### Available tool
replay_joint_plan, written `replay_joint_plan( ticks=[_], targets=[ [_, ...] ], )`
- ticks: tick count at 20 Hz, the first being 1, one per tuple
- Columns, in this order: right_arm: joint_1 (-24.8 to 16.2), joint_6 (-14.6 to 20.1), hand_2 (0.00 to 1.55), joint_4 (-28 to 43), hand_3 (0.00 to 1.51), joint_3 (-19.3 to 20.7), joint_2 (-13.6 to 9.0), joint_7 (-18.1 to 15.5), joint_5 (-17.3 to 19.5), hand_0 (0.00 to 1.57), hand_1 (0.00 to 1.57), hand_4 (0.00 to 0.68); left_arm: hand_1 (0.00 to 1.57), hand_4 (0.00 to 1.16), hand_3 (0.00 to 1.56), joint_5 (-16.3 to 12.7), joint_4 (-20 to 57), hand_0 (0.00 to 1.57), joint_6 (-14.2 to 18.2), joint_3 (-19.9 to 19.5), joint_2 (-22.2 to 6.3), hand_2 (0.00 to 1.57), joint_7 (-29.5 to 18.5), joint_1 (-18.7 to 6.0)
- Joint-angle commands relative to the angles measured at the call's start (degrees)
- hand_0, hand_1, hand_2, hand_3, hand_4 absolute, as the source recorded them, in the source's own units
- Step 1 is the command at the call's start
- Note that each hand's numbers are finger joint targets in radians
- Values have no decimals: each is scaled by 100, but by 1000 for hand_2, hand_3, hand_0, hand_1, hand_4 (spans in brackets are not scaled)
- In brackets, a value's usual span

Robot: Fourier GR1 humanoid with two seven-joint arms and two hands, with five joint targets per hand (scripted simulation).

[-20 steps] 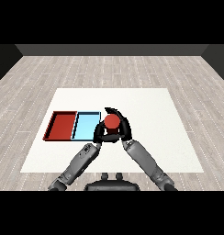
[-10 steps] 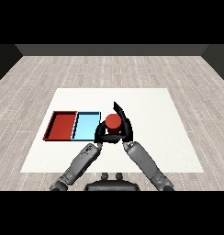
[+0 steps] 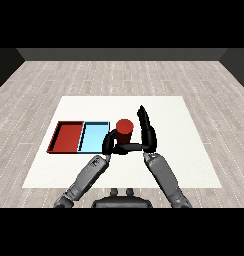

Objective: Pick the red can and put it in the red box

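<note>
The right hand [image 3: 146, 131] stands just to the right of the red can [image 3: 124, 131]. Its fingers are straight and point up and away, so the hand is spread and does not close on the can. Only its thumb reaches left at the low part of the can, and I cannot tell if it touches. The left hand [image 3: 110, 143] is on the other side, low at the left of the can, with fingers that look curled. It is close against the can, but I cannot tell if it really holds it.

The red can is upright, between the two hands and just beside the right edge of the light blue tray [image 3: 93, 138]. I cannot tell if it rests on the white table [image 3: 189, 150] or is held above it. It is not in any tray yet.

I judge the step in hand is the handover from the right hand to the left. To do it well, the left hand should have its fingers around the body of the can at middle height as the right hand moves away, and keep the can upright. The right hand should move out of the way. After that, the can must travel left over the light blue tray, high enough not to hit its wall.

The red tray [image 3: 67, 137] lies left of the light blue tray, touching it side by side. Both trays show only their flat bottom; nothing is inside them.
</note>
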State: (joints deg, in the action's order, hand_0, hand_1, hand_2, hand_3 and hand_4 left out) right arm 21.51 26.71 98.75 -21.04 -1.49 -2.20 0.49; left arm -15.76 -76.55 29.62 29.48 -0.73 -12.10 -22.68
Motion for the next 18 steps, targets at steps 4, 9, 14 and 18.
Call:
replay_joint_plan(
  ticks=[4, 9, 14, 18],
  targets=[
    [-833, -655, 0, 1014, 0, 722, -499, -270, -607, 0, 0, 0, 1571, 1138, 1473, 358, -757, 1571, 77, -223, -244, 1571, 552, 231],
    [-1659, -645, 0, 1699, 0, 806, -726, -311, -436, 0, 0, 0, 1571, 1146, 1465, 242, -425, 1571, -438, -1007, -807, 1571, 394, 56],
    [-2140, -801, 0, 1596, 0, 1542, -985, -433, -797, 0, 0, 0, 1571, 1123, 1462, 400, -710, 1571, -369, -1328, -1393, 1568, 1049, 73],
    [-2320, -1096, 0, 1287, 0, 1718, -1053, -780, -991, 0, 0, 0, 1571, 1127, 1487, 357, -54, 1571, -668, -1926, -2019, 1571, 645, 402]
  ],
)
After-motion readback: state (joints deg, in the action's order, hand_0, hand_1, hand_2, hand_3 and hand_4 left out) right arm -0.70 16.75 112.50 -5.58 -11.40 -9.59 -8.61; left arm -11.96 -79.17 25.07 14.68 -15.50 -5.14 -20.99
